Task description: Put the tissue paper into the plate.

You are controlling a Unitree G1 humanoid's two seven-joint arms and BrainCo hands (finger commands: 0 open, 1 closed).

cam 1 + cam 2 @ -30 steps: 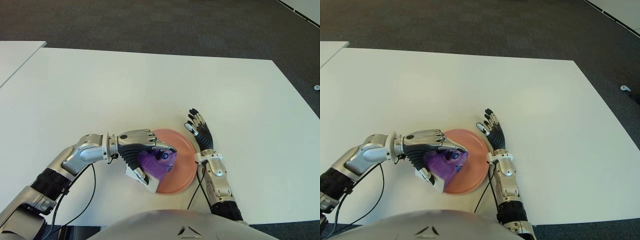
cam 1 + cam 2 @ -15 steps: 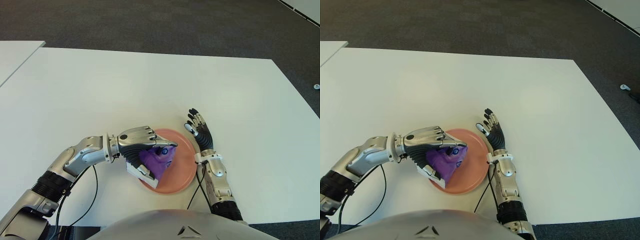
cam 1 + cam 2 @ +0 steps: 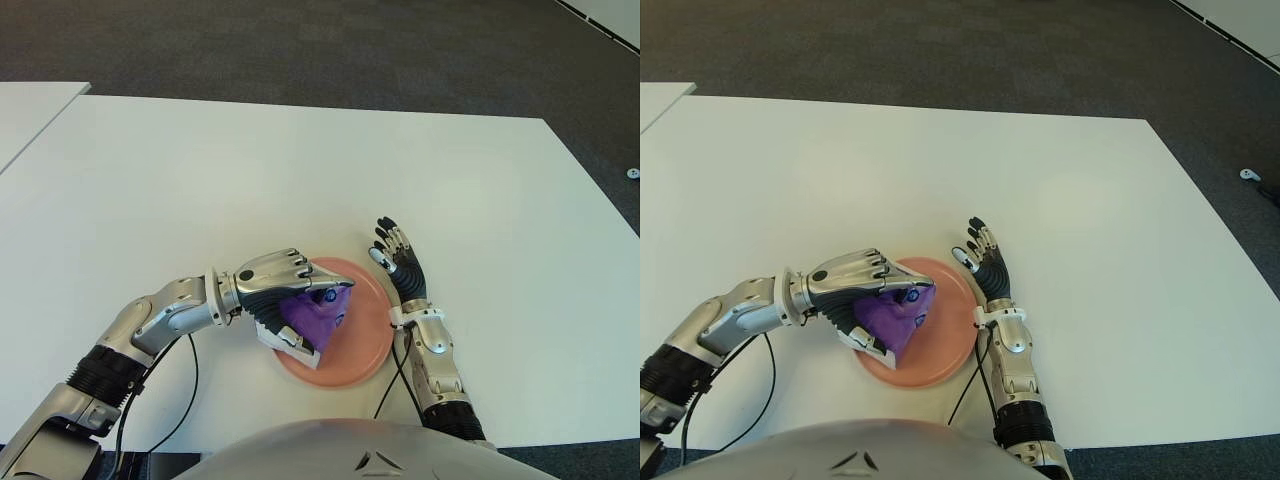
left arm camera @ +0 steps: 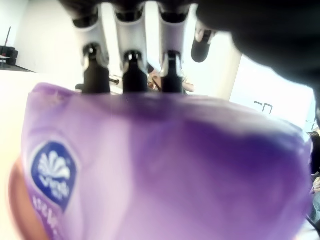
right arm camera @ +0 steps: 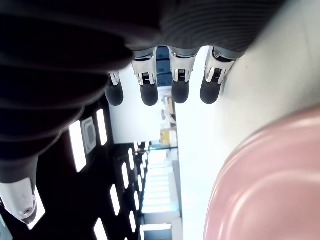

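Your left hand (image 3: 280,283) grips the purple plastic tissue pack (image 3: 312,318) over the round pink plate (image 3: 358,345), unreleased; right hand (image 3: 398,262) beside it, fingers spread

This looks like an office or lab room. A large, plain white worktop (image 3: 300,170) stretches away beyond the left robot hand (image 3: 285,285), and dark grey carpet (image 3: 300,50) covers the floor past its far edge. A second white worktop (image 3: 30,110) stands off to that hand's left, with only a thin seam between them.
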